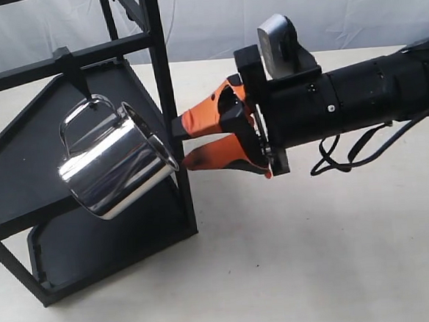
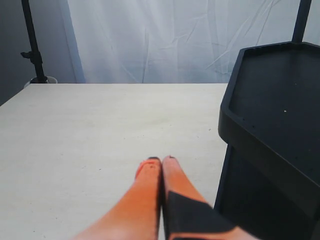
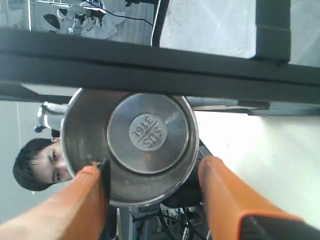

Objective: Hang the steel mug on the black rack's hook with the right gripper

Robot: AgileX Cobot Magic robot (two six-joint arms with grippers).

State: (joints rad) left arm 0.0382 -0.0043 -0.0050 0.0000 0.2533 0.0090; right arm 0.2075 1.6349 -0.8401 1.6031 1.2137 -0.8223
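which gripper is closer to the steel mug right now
Right. The right gripper sits open just beside the steel mug's rim at the hook; the left gripper is shut over bare table by the black rack.

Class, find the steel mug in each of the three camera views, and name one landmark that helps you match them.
Exterior view: the steel mug hangs tilted at left-centre, its handle on the hook.
Left wrist view: not in it.
Right wrist view: centre, seen mouth-on, under a crossbar.
Shared landmark: the black rack.
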